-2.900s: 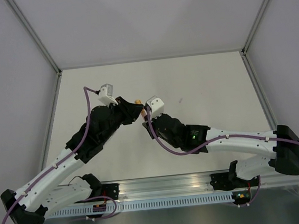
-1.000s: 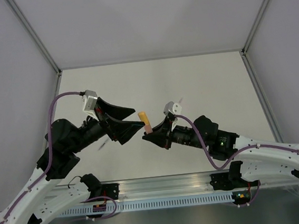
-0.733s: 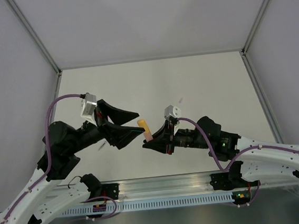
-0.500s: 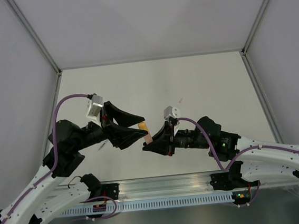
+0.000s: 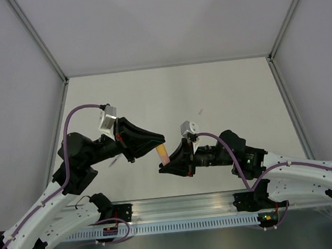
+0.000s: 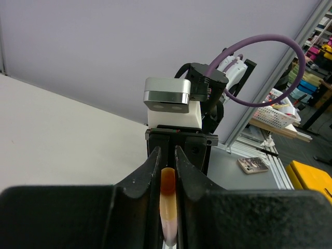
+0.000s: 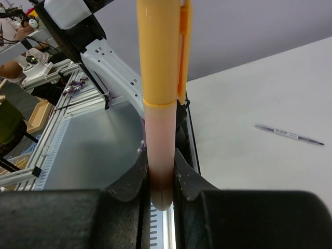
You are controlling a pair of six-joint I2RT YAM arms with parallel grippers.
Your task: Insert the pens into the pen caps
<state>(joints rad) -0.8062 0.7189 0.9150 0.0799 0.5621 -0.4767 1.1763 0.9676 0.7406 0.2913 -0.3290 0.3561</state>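
Capping of the orange-pink pen [image 7: 161, 140] is looking all but done. Its orange cap [image 7: 160, 52] is sitting over the barrel down to a clean seam, though full seating cannot be confirmed. The pen is hanging in the air between the arms, with the right arm's fingers [image 7: 132, 184] clamping the bare barrel end and the left arm's fingers [image 6: 150, 174] pinching the opposite end. A thin dark pen [image 7: 288, 134] is lying on the pale matte bench [image 5: 221, 89], probably waiting its turn, with a small, pale cap-like piece lying apart from it. Plain grey walls [image 5: 162, 25] are enclosing the cell.
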